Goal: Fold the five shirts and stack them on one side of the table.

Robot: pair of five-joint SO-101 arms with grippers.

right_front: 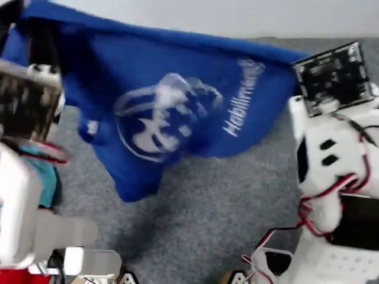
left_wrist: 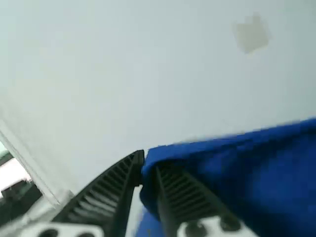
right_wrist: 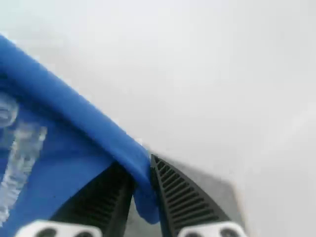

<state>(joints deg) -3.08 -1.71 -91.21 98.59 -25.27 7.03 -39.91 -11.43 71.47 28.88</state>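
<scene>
Over the grey table (right_front: 237, 195), left hand (left_wrist: 148, 164) and right hand (right_wrist: 141, 170) each pinch the blue shirt (right_front: 177, 106), seemingly by one side.

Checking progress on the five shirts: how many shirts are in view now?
1 for sure: the blue fabric shirt with a white logo, held up between the left gripper and right gripper. Teal cloth beside an arm may be another; others may be hidden.

I see the shirt (right_front: 148, 71) as soft matt blue cloth with a white print. The counter (right_front: 225, 201) looks grey, felt-like. Left pincer (left_wrist: 148, 162) and right pincer (right_wrist: 140, 165) are ribbed matt black plastic.
</scene>
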